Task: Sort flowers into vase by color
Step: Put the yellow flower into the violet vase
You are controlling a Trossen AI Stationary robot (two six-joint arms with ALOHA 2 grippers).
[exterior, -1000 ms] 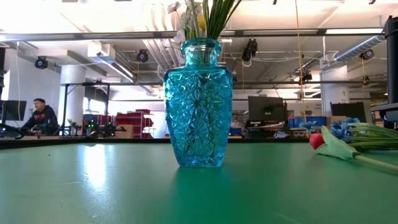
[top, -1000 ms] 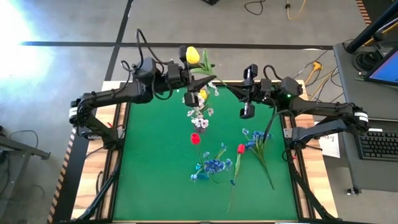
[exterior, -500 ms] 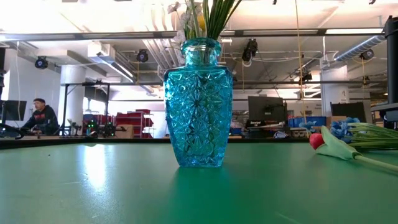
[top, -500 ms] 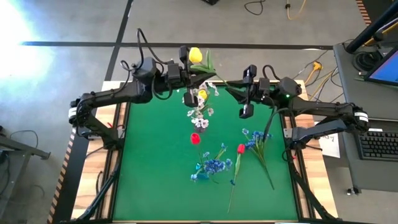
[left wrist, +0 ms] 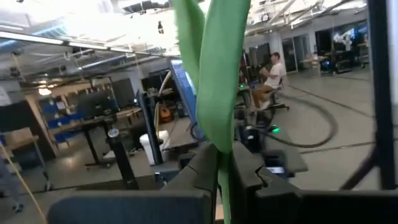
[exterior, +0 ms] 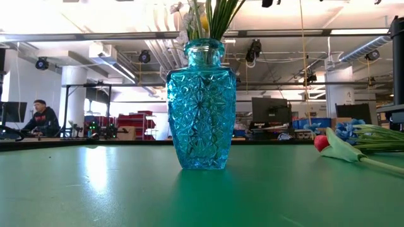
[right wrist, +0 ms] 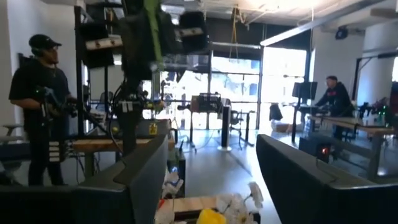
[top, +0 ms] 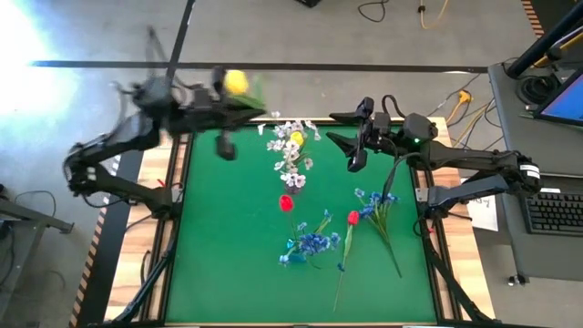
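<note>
My left gripper (top: 221,102) is up over the table's far left corner, shut on a yellow tulip (top: 235,82) with a green leaf (left wrist: 217,74). My right gripper (top: 344,129) hangs open near the far edge, right of the blue glass vase (exterior: 201,104), with nothing between its fingers (right wrist: 130,180). The vase stands on the green mat and holds white blossoms (top: 291,162) and another yellow tulip (top: 296,138). One red tulip (top: 286,202) (top: 352,218) and blue blooms (top: 314,243) (top: 373,205) lie flat on the mat. My left gripper pinches the yellow tulip's green stem (left wrist: 222,177) between its two fingers, below the long leaf. The fingers reach out about level from the table's left and lie across the stem. The tulip stands upright above them, lifted clear of the table.
The green mat (top: 228,264) has bare room at the near left. Wooden table edges and the arms' frames flank it. A desk with a keyboard (top: 556,211) stands to the right. People (right wrist: 40,106) show in the room beyond the table.
My right gripper has opened and let go of the yellow tulip's stem while staying in place. My left gripper has carried the tulip quickly toward the table's left edge and a little up, away from the vase.
</note>
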